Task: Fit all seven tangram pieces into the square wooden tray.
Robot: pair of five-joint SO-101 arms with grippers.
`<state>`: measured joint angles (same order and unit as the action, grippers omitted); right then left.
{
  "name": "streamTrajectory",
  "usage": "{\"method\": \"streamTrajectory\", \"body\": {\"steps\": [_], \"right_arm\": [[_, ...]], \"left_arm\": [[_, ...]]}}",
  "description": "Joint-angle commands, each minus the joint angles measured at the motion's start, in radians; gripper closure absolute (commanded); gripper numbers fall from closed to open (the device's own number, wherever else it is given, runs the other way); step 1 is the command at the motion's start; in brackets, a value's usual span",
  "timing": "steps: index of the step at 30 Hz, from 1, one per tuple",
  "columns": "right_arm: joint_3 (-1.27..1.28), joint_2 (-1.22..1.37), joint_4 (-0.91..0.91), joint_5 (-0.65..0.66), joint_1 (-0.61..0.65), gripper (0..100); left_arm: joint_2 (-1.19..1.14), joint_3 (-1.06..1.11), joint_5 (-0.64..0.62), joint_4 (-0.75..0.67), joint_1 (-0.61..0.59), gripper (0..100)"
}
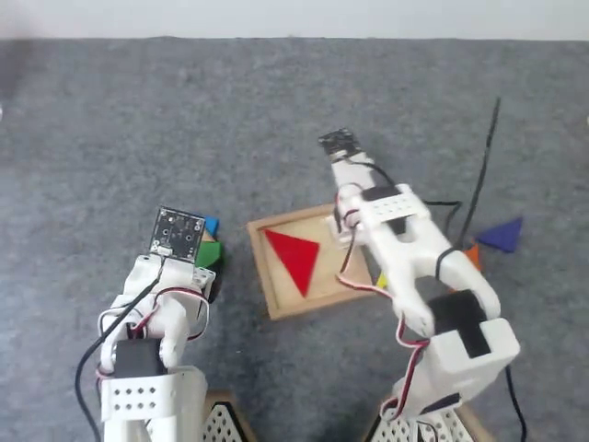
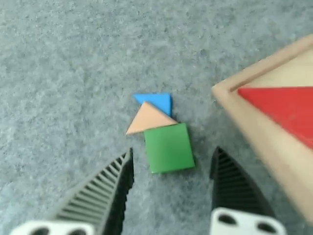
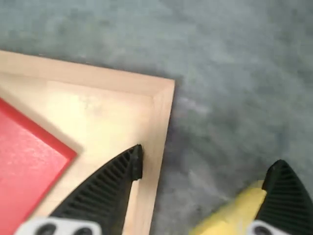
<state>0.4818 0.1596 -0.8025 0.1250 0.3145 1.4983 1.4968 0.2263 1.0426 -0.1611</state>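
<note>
Left gripper (image 2: pixel 173 152) is part open right over the green square (image 2: pixel 168 148), which lies on the grey mat (image 1: pixel 138 110) at the tray's (image 1: pixel 259 258) 9 o'clock, butted against a peach triangle (image 2: pixel 148 120). I'd come straight down, pinch the square's flat sides, and lift slowly so the peach one doesn't drag. Right gripper (image 3: pixel 210 156) is open too, straddling the tray rim, with a yellow piece (image 3: pixel 234 210) by the finger outside it. The red triangle (image 1: pixel 296 258) is already in the tray.
</note>
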Motion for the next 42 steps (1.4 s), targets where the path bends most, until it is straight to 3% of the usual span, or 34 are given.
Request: {"method": "streamTrajectory", "body": {"steps": [1,12,19,29,42], "right_arm": [[-0.040,-0.001,-0.018,-0.003,-0.087,61.9],[0.015,-0.153,-0.044,-0.011,-0.108,61.9],[0.112,-0.260,-0.028,-0.011,0.070,61.9],[0.091,-0.081,0.005,-0.011,0.147,61.9],[0.087,-0.183,-0.036,-0.068,0.360,61.9]], "left_arm": [[-0.005,-0.007,-0.012,-0.021,0.002,75],[-0.005,0.005,-0.012,-0.026,0.003,75],[-0.005,0.005,-0.012,-0.025,0.003,75],[-0.005,0.008,-0.012,-0.023,0.003,75],[-0.005,0.021,-0.012,-0.029,0.005,75]]}}
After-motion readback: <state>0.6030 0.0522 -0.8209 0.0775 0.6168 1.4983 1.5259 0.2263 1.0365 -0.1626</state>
